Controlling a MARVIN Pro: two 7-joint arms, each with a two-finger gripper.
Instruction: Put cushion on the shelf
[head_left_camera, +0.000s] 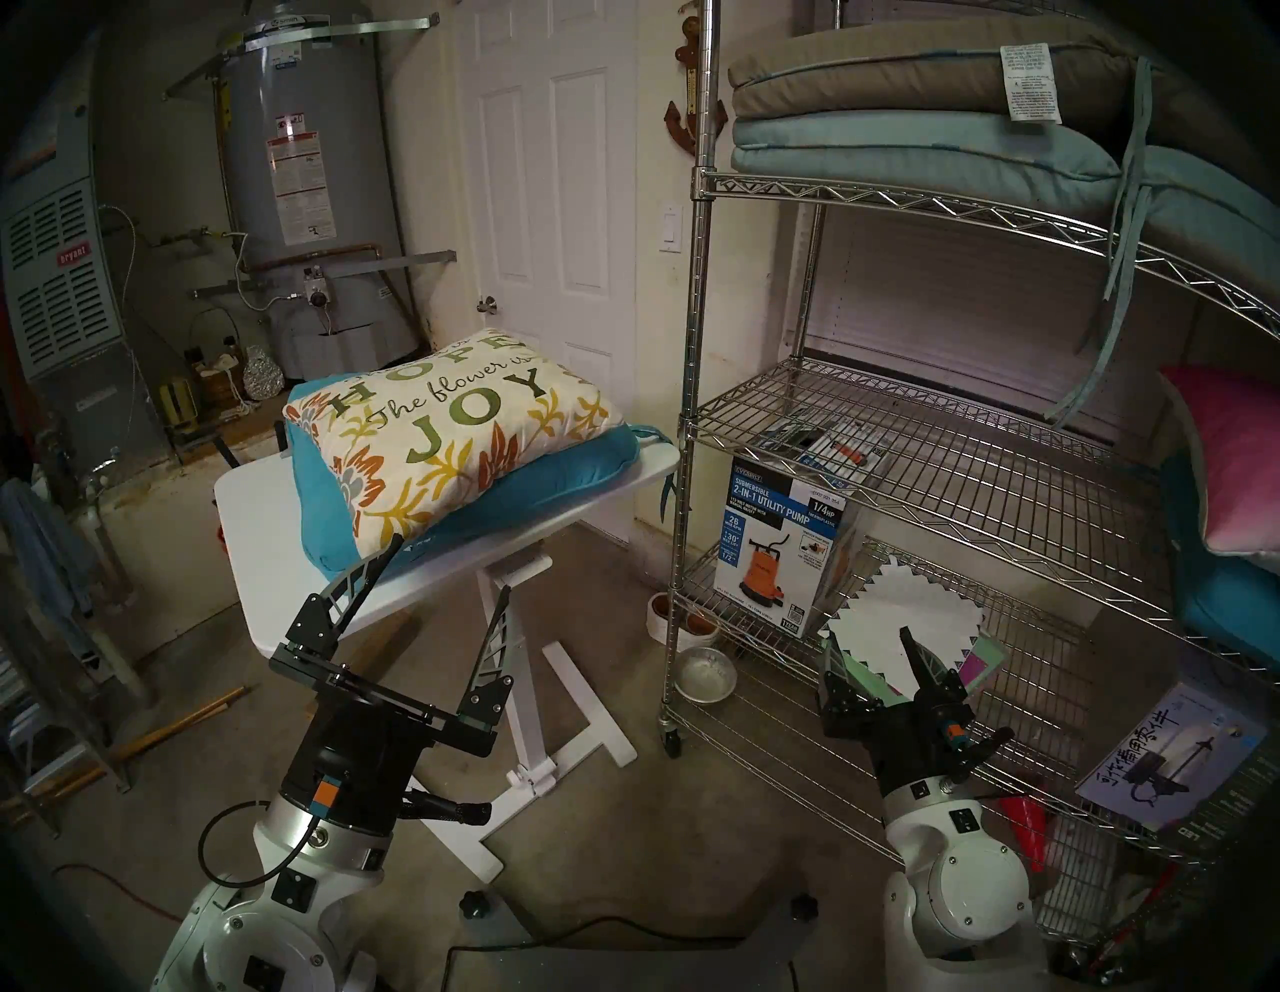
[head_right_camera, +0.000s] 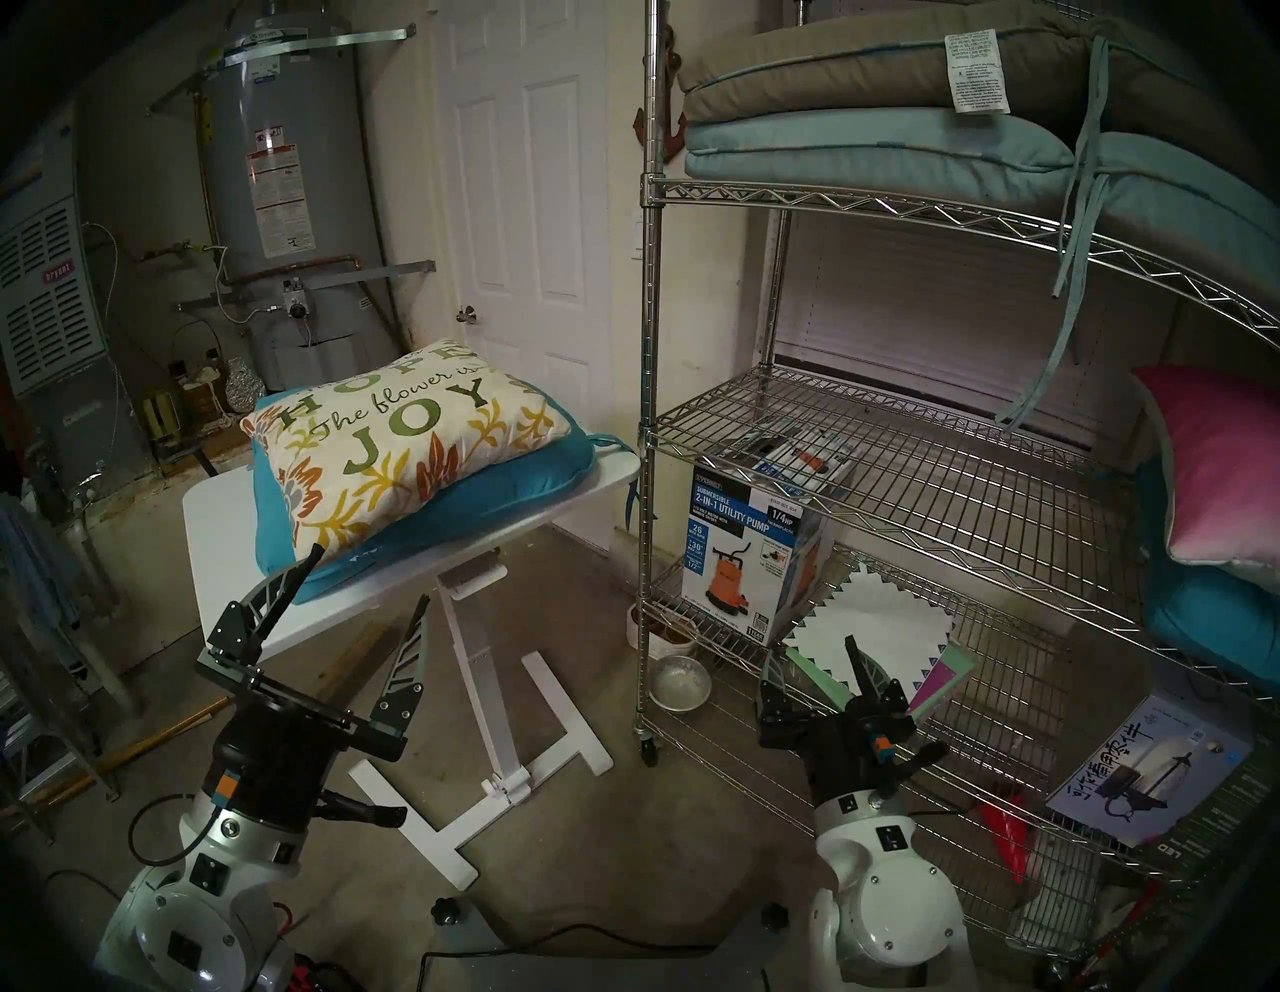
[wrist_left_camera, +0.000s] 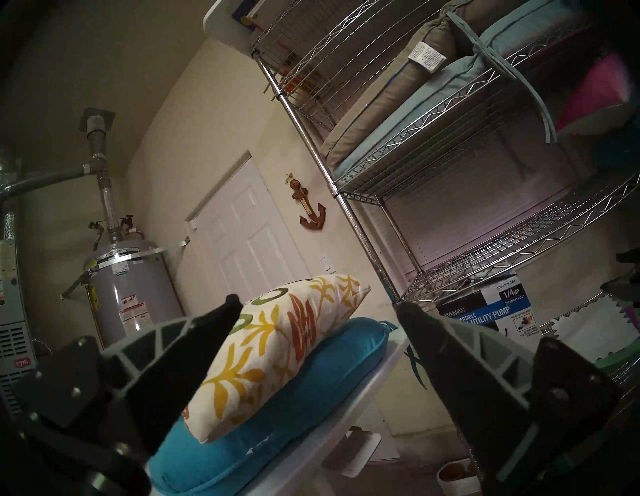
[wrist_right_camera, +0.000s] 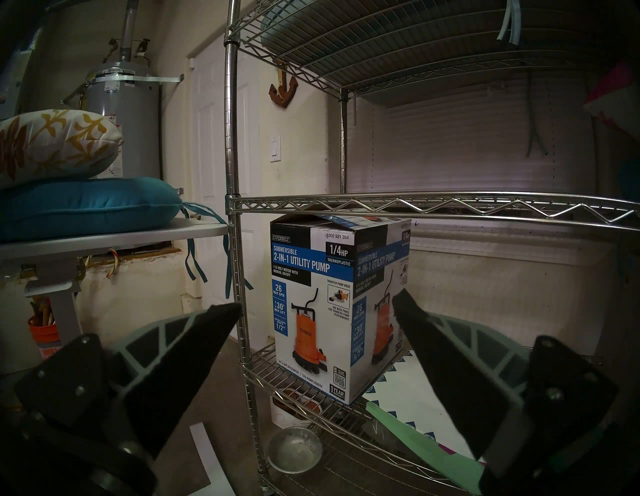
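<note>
- A grey water heater stands at the far left wall, with a white door beside it.
- In front of them is a white table on a stand, its top level.
- A teal seat cushion lies on the table, and the cushion with green "HOPE" and "JOY" lettering rests on top of it, not on the shelf.
- The left gripper is just in front of the table's near edge, pointing up toward the cushion; its fingers are spread wide and hold nothing. In the head view the left fingertip overlaps the cushion's near corner, but whether it touches I cannot tell.
- To the right stands the shelf, a chrome wire unit on wheels.
- Its upper tier carries folded tan and pale blue pads.
- The middle tier is bare at its left end, with a pink pillow at its right end.
- A pump box sits on a lower tier.
- The right gripper points level at the shelf's lower tiers, fingers apart and empty.
</note>
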